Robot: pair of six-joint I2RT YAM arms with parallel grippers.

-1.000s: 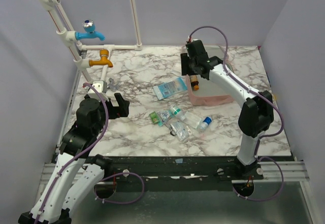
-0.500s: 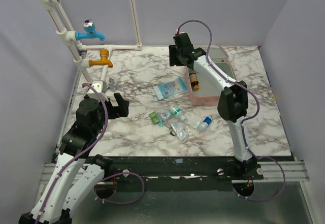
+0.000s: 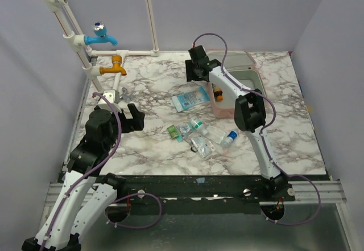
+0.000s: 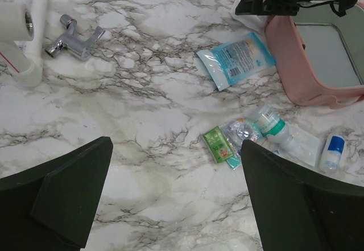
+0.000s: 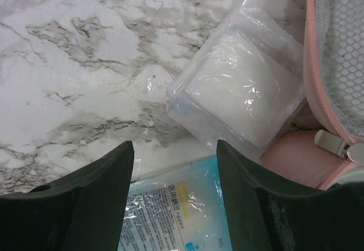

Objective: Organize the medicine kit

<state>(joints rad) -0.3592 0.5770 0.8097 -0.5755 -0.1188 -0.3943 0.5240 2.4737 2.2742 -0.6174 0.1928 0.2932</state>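
Hovering spread and empty, the right end effector [image 5: 175, 168] overlooks a clear pouch [image 5: 239, 91] beside the medicine kit [image 5: 296, 157].

In the right wrist view, the medicine kit [image 5: 298, 157] is cut off by the right edge. A blue sachet [image 5: 176, 205] is cropped at the bottom edge and partly covered by the fingers [image 5: 85, 205] of the right gripper [image 5: 173, 148]. From above, the kit's near-right corner is hidden by the right arm [image 3: 227, 83]. Print on a small green packet [image 4: 218, 144] is too small to be read.
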